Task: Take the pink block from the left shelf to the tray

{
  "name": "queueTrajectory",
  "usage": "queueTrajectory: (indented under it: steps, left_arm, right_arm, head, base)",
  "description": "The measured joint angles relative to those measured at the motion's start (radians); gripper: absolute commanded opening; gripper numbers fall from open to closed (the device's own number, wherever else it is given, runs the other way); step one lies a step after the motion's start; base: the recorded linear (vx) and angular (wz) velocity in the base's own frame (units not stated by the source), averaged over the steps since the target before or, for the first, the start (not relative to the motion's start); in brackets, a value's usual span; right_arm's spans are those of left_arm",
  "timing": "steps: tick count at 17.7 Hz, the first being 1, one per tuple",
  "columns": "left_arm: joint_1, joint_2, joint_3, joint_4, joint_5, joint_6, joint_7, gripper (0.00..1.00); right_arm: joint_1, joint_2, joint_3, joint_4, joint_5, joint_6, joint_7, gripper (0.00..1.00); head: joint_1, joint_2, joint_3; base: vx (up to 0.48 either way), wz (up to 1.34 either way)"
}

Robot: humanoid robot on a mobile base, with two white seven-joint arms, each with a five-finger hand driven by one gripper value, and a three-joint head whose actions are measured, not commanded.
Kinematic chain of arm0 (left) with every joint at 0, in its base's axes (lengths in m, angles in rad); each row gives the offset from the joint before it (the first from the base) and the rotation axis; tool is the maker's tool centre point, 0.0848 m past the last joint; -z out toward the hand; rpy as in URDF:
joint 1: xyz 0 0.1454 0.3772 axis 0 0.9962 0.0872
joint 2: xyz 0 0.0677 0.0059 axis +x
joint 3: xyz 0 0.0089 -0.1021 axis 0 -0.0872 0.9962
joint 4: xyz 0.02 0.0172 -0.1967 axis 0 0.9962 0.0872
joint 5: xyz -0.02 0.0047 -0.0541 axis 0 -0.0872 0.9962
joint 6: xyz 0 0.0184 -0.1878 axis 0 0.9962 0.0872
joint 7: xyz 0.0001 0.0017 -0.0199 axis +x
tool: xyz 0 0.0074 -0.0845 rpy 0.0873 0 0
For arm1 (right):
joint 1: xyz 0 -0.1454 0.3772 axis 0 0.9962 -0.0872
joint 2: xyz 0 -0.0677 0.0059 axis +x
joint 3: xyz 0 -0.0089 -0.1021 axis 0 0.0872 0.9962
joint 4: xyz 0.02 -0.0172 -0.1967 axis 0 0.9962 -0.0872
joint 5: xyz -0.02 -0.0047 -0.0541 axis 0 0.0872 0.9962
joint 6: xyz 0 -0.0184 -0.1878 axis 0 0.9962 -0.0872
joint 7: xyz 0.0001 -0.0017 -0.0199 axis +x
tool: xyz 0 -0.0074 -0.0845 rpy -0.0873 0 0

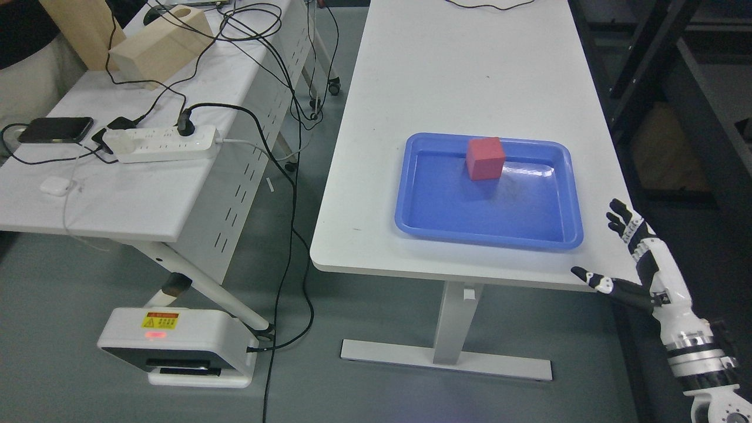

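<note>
1. The pink block is being carried by the blue tray; it is sitting upright on the tray floor near the far rim, a little left of the middle.
2. The tray is being supported by the white table, close to its near edge and towards its right side.
3. The right hand is being held off the table's near right corner, fingers spread and nothing being gripped (the thumb is pointing left, towards the table edge).
4. The hand is being kept well apart from the block.
5. A power strip and a phone are being borne by a second table at the left.
</note>
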Motion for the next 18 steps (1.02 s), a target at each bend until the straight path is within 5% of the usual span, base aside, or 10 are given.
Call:
queueTrajectory:
  steps: [18]
  left_arm:
    - [0.000, 0.000, 0.000, 0.000, 0.000, 0.000, 0.000, 1.00]
  right_arm:
    - [0.043, -0.053, 0.043, 0.004, 0.040, 0.002, 0.014, 0.98]
  head:
    - [0.0000, 0.000, 0.000]
  base:
    - [-0.149, -0.02]
